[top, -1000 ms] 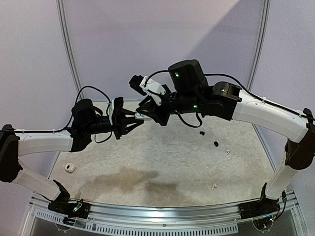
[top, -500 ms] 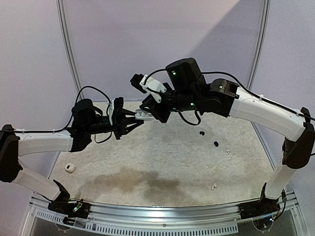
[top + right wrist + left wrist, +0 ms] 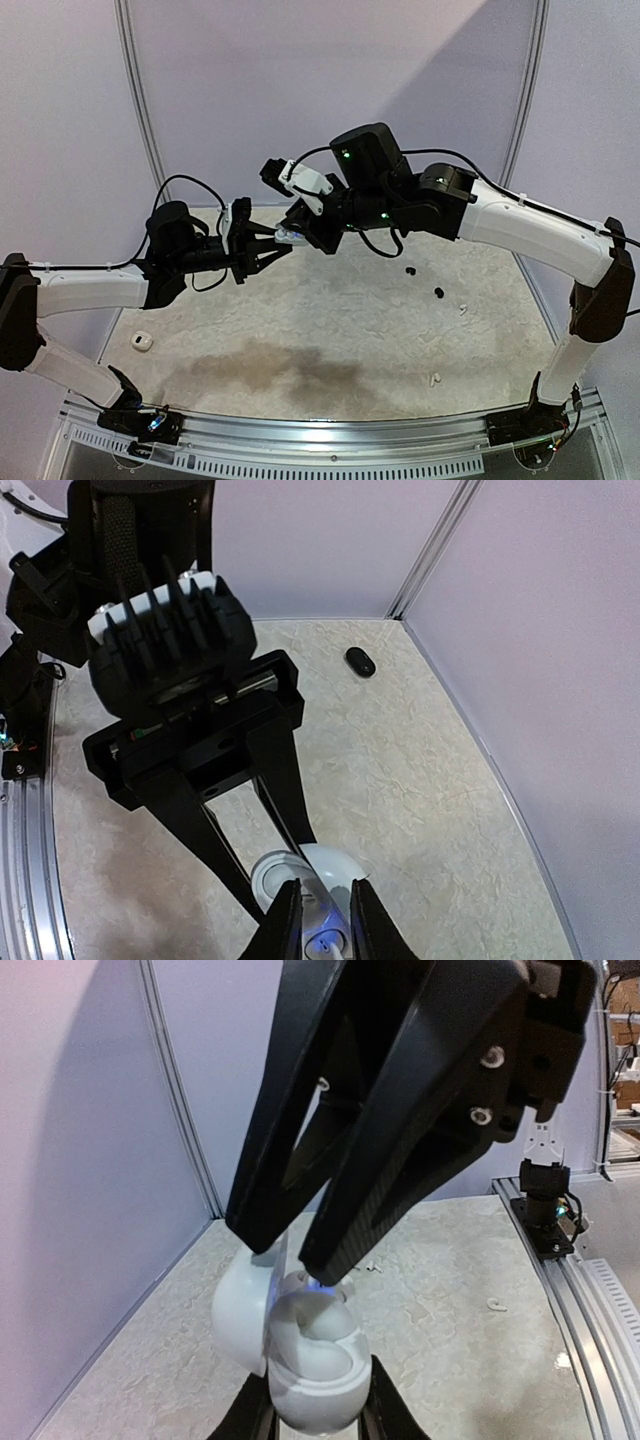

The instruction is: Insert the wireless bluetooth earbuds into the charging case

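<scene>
- Gripper check from where I'm standing: the left gripper (image 3: 278, 241) is clamped on the white charging case (image 3: 290, 236). It's got the case up in the air above the bench (image 3: 330, 330) with the lid swung open. Way off to its left a small white thing (image 3: 141, 342) lies on the bench by itself, and I can't make out what it is.
- And the other arm?
- Over from the right side, the right gripper (image 3: 299, 231) has its tips right at the open case, touching it or near enough. The fingers are close together with just a slit between them, and there's a blue glow down in there. Honestly can't tell whether it's pinching a bud or nothing.
- So where are the earbuds?
- Right half of the bench, well apart from the case. There's one black bud (image 3: 409, 271) with a second black bud (image 3: 438, 293) near it. A white bud (image 3: 462, 308) sits just past those, and another white bud (image 3: 435, 379) is closer to the arm bases.
</scene>
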You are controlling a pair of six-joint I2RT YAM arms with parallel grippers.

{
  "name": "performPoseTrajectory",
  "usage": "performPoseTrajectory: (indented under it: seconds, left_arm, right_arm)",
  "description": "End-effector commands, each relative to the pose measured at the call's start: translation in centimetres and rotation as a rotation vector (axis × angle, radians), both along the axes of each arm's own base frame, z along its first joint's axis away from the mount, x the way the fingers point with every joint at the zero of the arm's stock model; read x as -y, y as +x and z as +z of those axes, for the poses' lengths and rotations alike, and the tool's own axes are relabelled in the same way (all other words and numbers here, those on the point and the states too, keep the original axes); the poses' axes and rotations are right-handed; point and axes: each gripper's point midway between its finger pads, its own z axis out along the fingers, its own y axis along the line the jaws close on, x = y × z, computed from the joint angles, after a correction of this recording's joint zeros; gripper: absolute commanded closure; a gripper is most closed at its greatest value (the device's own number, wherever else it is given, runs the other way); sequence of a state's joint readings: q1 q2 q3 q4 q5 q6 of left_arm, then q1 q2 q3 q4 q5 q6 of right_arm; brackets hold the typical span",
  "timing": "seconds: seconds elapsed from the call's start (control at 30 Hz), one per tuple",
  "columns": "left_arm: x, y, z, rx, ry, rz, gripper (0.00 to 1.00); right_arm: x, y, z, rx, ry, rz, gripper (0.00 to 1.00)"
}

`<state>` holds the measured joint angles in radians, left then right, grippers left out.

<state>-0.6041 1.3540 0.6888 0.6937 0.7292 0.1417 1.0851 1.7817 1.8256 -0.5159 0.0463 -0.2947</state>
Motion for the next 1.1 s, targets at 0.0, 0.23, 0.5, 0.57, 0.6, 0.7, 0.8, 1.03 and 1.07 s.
performPoseTrajectory:
  seconds: [0.0,0.23,0.5,0.57,0.6,0.7,0.8,1.03,1.07]
  left_arm:
    - [0.1,-0.3,1.3,0.015,-0.021,-0.006,1.00]
    - [0.1,-0.2,1.2,0.012,-0.022,-0.005,1.00]
    - [0.2,-0.2,1.1,0.012,-0.020,-0.008,1.00]
    - [0.2,-0.2,1.1,0.013,-0.021,-0.008,1.00]
    - [0.2,-0.2,1.1,0.010,-0.020,-0.008,1.00]
    - [0.2,-0.3,1.1,0.011,-0.021,-0.008,1.00]
    - [0.1,-0.2,1.2,0.013,-0.022,-0.005,1.00]
    - [0.2,-0.2,1.1,0.009,-0.021,-0.009,1.00]
    - [0.2,-0.2,1.1,0.011,-0.021,-0.009,1.00]
  right_arm:
    - [0.5,-0.1,1.4,0.012,0.045,-0.001,0.83]
    - [0.8,-1.1,1.3,0.002,0.042,0.016,0.83]
    - [0.7,-0.5,-0.4,-0.009,0.005,-0.015,0.84]
    - [0.6,-0.2,-0.5,0.001,-0.004,-0.020,0.84]
    - [0.6,-0.1,-0.5,0.004,-0.009,-0.022,0.84]
    - [0.3,0.1,-1.1,0.006,-0.028,-0.022,0.84]
    - [0.2,0.0,-1.6,0.002,-0.041,-0.010,0.84]
    - [0.6,0.1,-0.8,0.008,-0.022,-0.033,0.84]
    - [0.6,0.1,-0.7,0.010,-0.019,-0.034,0.83]
